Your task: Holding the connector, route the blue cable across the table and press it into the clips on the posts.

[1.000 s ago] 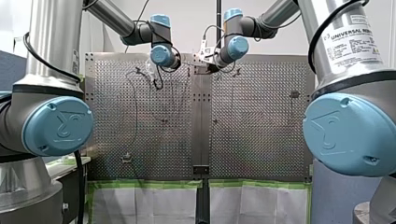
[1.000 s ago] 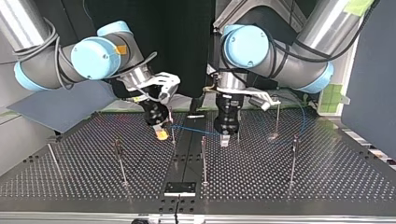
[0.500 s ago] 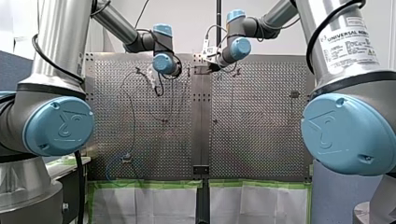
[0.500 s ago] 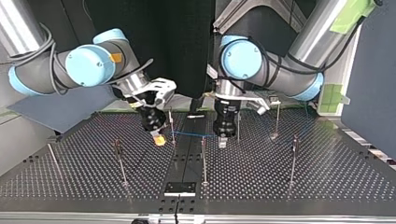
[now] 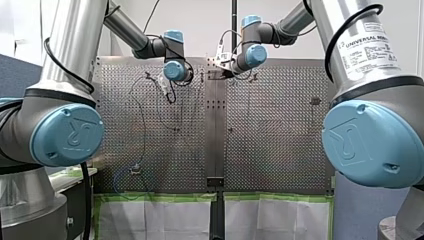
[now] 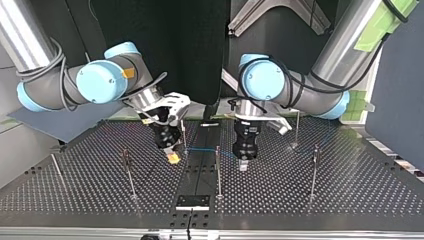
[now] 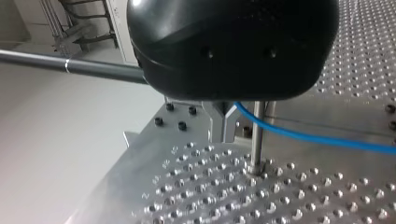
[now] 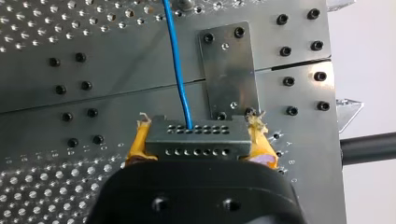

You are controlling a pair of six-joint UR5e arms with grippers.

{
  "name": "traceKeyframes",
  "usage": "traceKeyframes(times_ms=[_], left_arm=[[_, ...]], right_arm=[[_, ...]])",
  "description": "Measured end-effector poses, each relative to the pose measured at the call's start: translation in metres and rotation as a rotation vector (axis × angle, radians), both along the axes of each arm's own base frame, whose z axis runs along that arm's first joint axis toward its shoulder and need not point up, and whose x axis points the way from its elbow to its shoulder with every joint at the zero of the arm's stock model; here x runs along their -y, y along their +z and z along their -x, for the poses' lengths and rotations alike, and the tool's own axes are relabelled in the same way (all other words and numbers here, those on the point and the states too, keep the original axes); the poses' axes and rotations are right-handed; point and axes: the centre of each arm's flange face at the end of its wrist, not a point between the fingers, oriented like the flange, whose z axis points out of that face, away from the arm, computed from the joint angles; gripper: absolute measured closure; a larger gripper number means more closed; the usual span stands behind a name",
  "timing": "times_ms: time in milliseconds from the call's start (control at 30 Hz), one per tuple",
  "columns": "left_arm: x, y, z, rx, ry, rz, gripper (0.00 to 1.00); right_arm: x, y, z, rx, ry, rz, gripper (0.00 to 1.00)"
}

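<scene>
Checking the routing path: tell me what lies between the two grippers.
In the top view, a blue cable runs between my right gripper and my left gripper, passing thin upright posts.

The blue cable (image 7: 327, 141) vanishes behind my left hand (image 7: 222, 135) — its grip there is hidden.

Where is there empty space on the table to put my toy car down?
In the top view, the table is bare at the near right corner, past the right post, and between that post and the middle post. The middle is crowded: my right gripper, holding the connector, my left gripper and the blue cable sit close together.
</scene>
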Motion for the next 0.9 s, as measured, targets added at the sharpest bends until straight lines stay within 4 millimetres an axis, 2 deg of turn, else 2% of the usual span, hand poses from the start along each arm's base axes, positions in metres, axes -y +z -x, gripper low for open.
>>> traceKeyframes(times_ms=[100,200,367,633,667,700,733,767,800,833,867,900], left_arm=[[-0.005,-0.005,-0.009,-0.007,-0.004,0.002,1.00],[-0.002,-0.011,-0.018,-0.017,-0.025,-0.002,1.00],[0.004,-0.023,-0.032,-0.029,-0.054,-0.008,1.00],[0.002,-0.038,-0.048,-0.060,-0.042,-0.010,1.00],[0.002,-0.039,-0.049,-0.063,-0.040,-0.010,0.86],[0.002,-0.039,-0.049,-0.067,-0.038,-0.012,0.86],[0.001,-0.040,-0.048,-0.071,-0.037,-0.013,0.78],[0.001,-0.040,-0.048,-0.076,-0.037,-0.016,0.63],[0.002,-0.040,-0.047,-0.079,-0.037,-0.018,0.63],[0.002,-0.041,-0.047,-0.083,-0.038,-0.020,0.57],[0.002,-0.041,-0.046,-0.090,-0.038,-0.024,0.42],[0.003,-0.042,-0.045,-0.095,-0.039,-0.027,0.42]], right_arm=[[0.002,0.002,-0.002,0.007,0.000,0.002,1.00],[0.006,0.003,0.000,0.011,-0.004,0.001,1.00],[0.015,0.001,0.007,0.012,-0.021,-0.003,1.00],[0.031,-0.002,0.021,0.011,-0.052,-0.006,1.00],[0.032,-0.002,0.022,0.010,-0.054,-0.006,1.00],[0.033,-0.002,0.023,0.010,-0.057,-0.006,1.00],[0.034,-0.003,0.024,0.010,-0.058,-0.007,1.00],[0.035,-0.003,0.024,0.010,-0.059,-0.007,1.00],[0.036,-0.003,0.025,0.010,-0.058,-0.007,1.00],[0.036,-0.003,0.025,0.009,-0.058,-0.008,1.00],[0.037,-0.004,0.026,0.009,-0.057,-0.008,1.00],[0.037,-0.004,0.026,0.008,-0.057,-0.008,1.00]])
